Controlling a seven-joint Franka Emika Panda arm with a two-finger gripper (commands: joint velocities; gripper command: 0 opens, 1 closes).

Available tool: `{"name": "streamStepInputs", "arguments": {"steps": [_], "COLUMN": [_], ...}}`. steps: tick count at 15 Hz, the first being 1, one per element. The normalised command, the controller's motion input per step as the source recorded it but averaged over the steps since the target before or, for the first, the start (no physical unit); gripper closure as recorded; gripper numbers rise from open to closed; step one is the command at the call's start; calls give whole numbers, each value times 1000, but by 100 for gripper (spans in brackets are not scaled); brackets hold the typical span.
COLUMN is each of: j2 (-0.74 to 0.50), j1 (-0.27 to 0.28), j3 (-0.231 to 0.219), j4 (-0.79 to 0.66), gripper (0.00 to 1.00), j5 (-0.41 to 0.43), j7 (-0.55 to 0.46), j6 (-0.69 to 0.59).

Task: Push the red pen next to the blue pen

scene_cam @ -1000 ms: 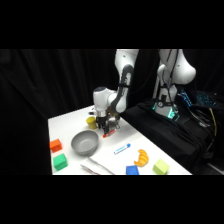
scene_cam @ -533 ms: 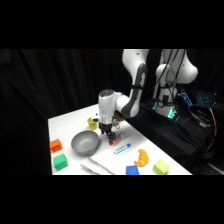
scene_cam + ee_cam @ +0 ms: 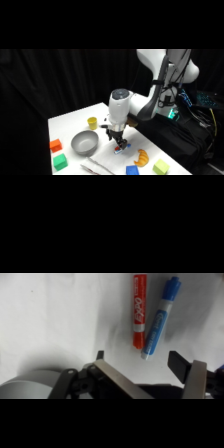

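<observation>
Hand (image 3: 150, 366) fingers spread apart, clamping nothing, hovering low over the white tabletop (image 3: 55, 319). Thin red marker pen with whitish band (image 3: 139, 311) lies at 12 o'clock from the hand in the wrist view; white-barrelled blue-ended marker pen (image 3: 160, 319) sits just beside it at its 3 o'clock, near-touching at 1 end. Push looks essentially done; only retract left.

A lab: black curtains (image 3: 65, 85), cabled electronics (image 3: 200, 107) beside the table (image 3: 67, 125).

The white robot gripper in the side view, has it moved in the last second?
Yes. The white robot gripper has travelled away from the small yellow cup toward the table's front edge, nearer the orange croissant-shaped toy.
</observation>
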Motion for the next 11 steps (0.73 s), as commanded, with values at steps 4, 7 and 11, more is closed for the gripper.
{"name": "streamStepInputs", "arguments": {"steps": [4,7,11], "j2": [-703,-693,-325], "j1": [-122,-140,-181], "j3": [240,232,218], "j4": [-56,87,240], "gripper": [0,0,0], "j5": [145,81,92], "j7": [162,265,161], "j6": [-692,-743,-539]}}
